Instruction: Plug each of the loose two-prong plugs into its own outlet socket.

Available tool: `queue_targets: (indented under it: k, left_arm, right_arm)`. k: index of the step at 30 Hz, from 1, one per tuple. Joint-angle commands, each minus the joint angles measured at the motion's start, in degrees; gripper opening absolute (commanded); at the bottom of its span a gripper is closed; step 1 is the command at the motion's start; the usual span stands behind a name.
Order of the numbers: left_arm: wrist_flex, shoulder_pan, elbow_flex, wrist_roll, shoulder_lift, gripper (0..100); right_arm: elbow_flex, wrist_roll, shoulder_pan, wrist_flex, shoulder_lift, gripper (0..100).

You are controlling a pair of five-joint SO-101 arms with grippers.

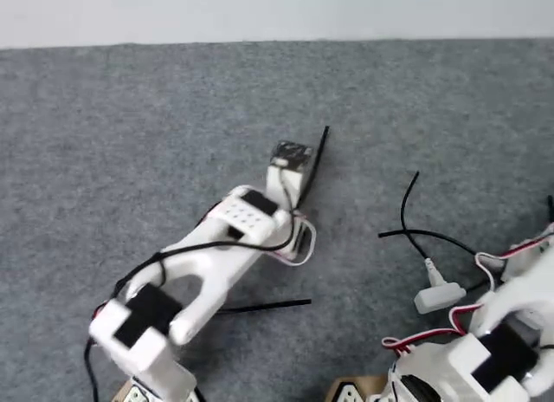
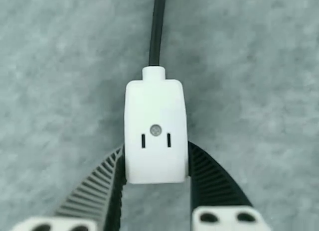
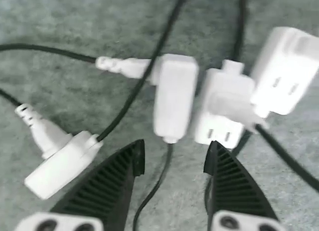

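Outlet socket [image 2: 156, 131]: light, rigid plastic, smooth-sided; its stiff black cord [image 2: 158, 27] will likely tug (a judgement). Best held across the side walls, slotted face left free. Left gripper [image 2: 155, 155] is clamped on it so, near the middle of the grey table [image 1: 104, 116], arm stretched forward. Right gripper [image 3: 174, 154], fingers apart, hovers over sockets that already have plugs in them
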Motion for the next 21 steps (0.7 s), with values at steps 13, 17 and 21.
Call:
queue_targets:
  k: [13, 17, 21]
  left_arm:
    - [-0.97, -1.76, 18.33, -10.81, -22.33, 20]
    - [-0.97, -1.85, 20.88, -16.35, -26.02, 22]
    - [-0.7, -1.85, 22.64, -19.96, -30.07, 22]
  right_arm:
    - [10.29, -7.47, -22.46, 0.57, -0.48, 19.1]
    - [15.65, -13.27, -28.97, -7.08, -0.4, 19.1]
    - [18.9, -12.92, -30.37, -11.38, -0.84, 19.1]
